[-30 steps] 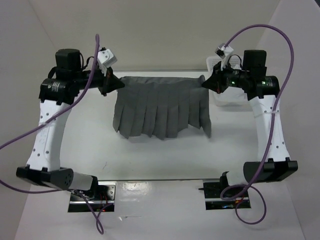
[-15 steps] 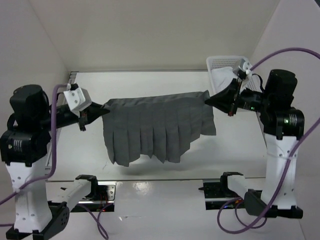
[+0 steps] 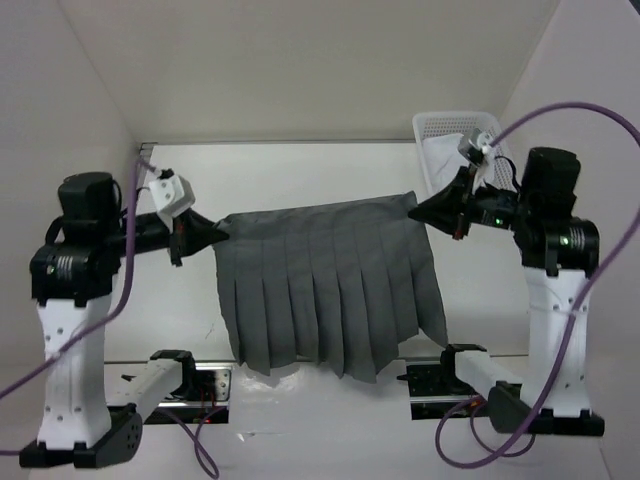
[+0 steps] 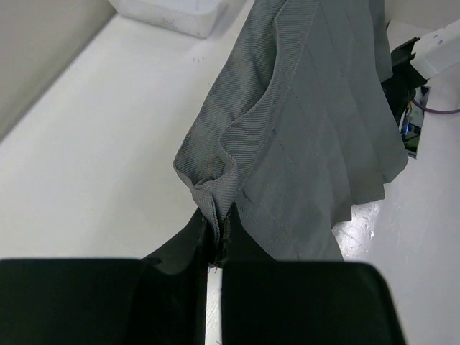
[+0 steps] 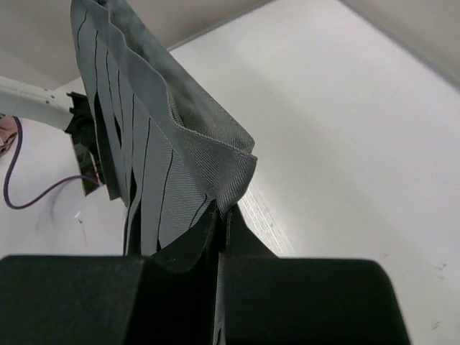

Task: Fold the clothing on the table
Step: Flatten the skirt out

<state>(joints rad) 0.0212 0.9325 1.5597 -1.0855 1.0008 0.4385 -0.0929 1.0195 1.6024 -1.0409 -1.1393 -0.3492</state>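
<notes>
Left hand point(image 3: 221, 232), nine o'clock, and right hand point(image 3: 414, 212), three o'clock, each clamp a top corner of the hanging dark grey pleated fabric skirt point(image 3: 325, 290).

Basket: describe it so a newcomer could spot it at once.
On the white table, look to the far right corner. The basket sits there, behind the right claw. It is the only white latticed plastic thing; the pleated skirt in front is dark grey fabric.

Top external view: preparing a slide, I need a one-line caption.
Left tool and right tool pinch the grey pleated skirt by its top corners, holding it spread above the white table.
</notes>
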